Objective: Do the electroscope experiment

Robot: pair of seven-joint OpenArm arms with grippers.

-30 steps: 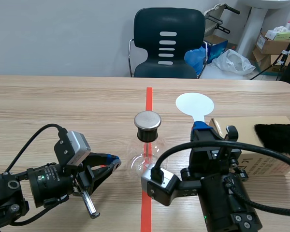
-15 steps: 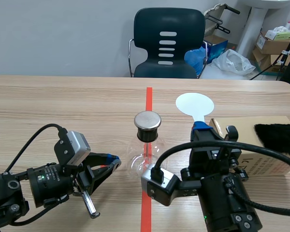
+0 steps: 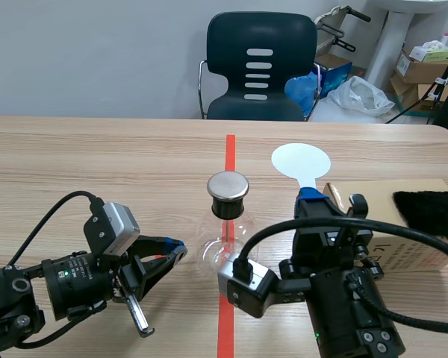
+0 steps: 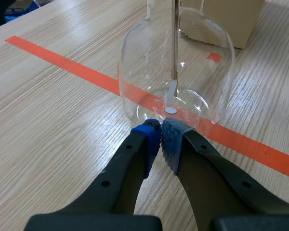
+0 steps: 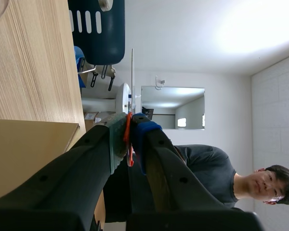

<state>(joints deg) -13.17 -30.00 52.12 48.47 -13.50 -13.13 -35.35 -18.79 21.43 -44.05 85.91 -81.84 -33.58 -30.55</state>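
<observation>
Scene view: shows the electroscope flask (image 3: 224,242) at mid-table, metal cap (image 3: 228,185) on top. Just right of the flask, finds the right gripper (image 3: 311,195) clamped on the stem of a white paddle (image 3: 301,159), its disc up and a little beyond the cap. Just left of the flask, puts the left gripper (image 3: 178,252), pinched together on nothing. Farther right of the flask, notes a cardboard box (image 3: 403,231) bearing a black fur cloth (image 3: 431,212).

Left wrist view: confirms empty pads meeting at the flask's base; cannot tell whether touching. Inside the glass, picks out the rod (image 4: 174,38) and a foil leaf (image 4: 171,94) hanging straight.

Right wrist view: catches the paddle edge-on between the pads.

Probably mid-step: bringing the paddle to the cap. Next calls for swinging the disc across to the cap without nudging the flask, with the right arm's bulk crowding close beside it.
</observation>
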